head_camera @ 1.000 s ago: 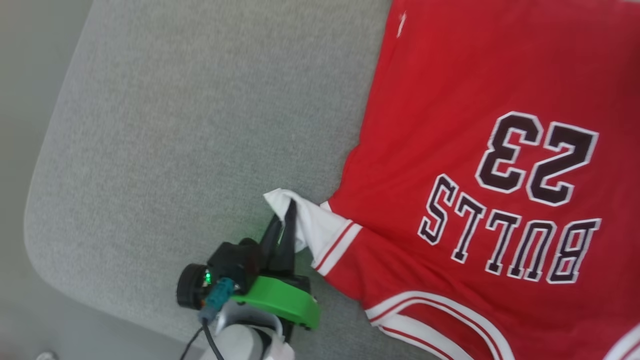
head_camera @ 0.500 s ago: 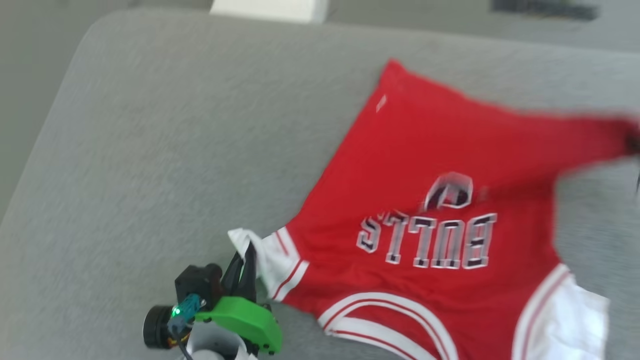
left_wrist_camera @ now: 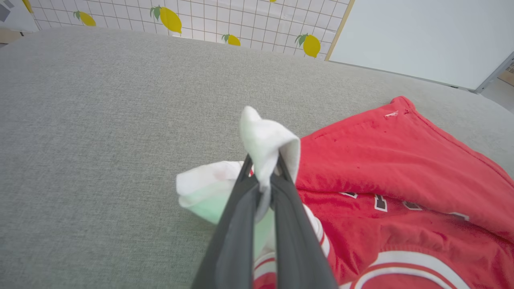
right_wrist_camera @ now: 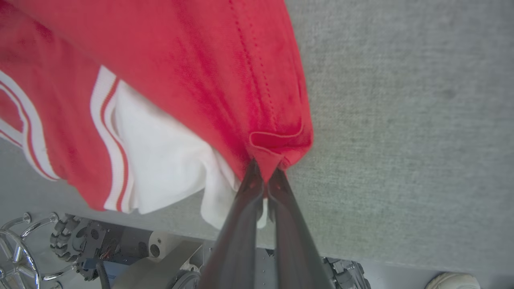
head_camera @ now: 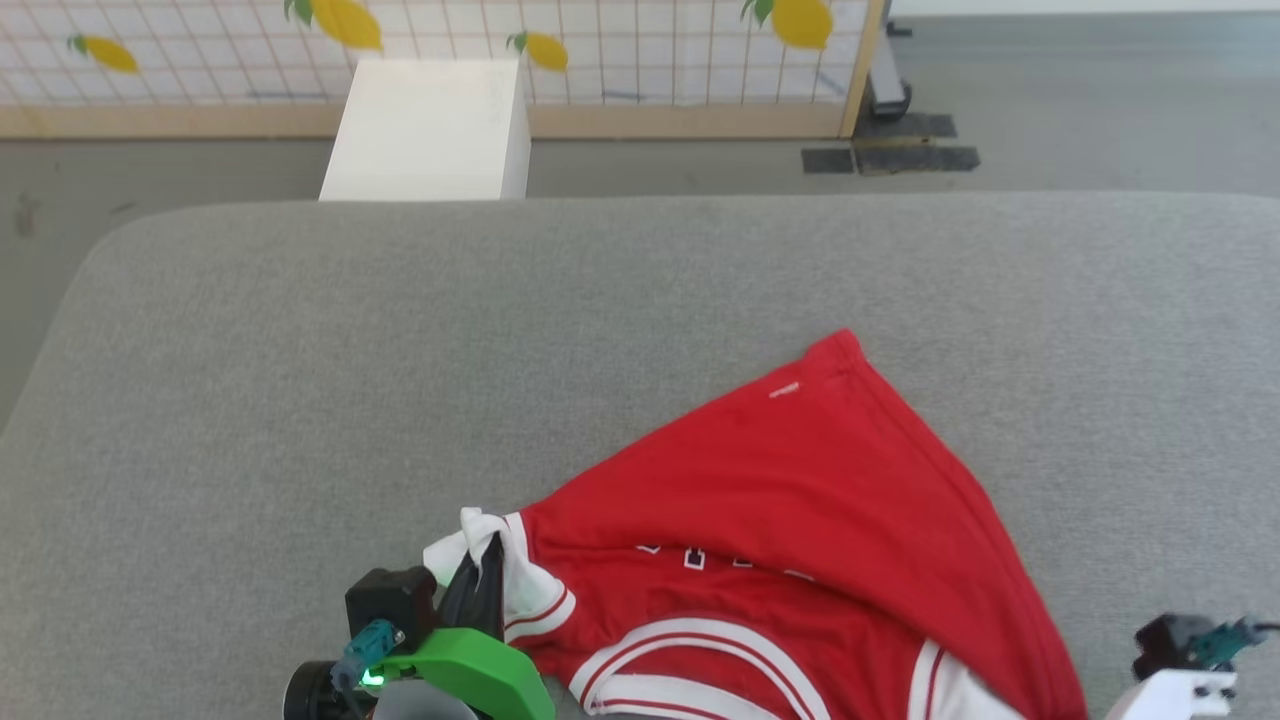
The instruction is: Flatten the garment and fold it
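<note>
The garment [head_camera: 800,480], a red jersey T-shirt with white sleeves, lies bunched at the near middle of the grey padded table [head_camera: 300,350]. Its red body is doubled over, hiding most of the black print. My left gripper [head_camera: 487,560] is shut on the white left sleeve. In the left wrist view that gripper [left_wrist_camera: 263,176] pinches a peak of the white sleeve [left_wrist_camera: 265,132], with the garment [left_wrist_camera: 401,160] to its right. In the right wrist view my right gripper [right_wrist_camera: 265,176] is shut on a red hem corner [right_wrist_camera: 281,140] of the garment [right_wrist_camera: 180,60], beside the other white sleeve [right_wrist_camera: 160,160].
A white box [head_camera: 430,130] stands on the floor beyond the table, in front of a lemon-print grid panel [head_camera: 600,50]. The table's near edge and the robot's wheeled base [right_wrist_camera: 80,241] appear in the right wrist view. A shoe [right_wrist_camera: 449,281] is at the bottom right.
The head camera has tilted up. The garment's far right part has been drawn toward the near edge and doubled over, hiding the number. My left gripper still holds the sleeve.
</note>
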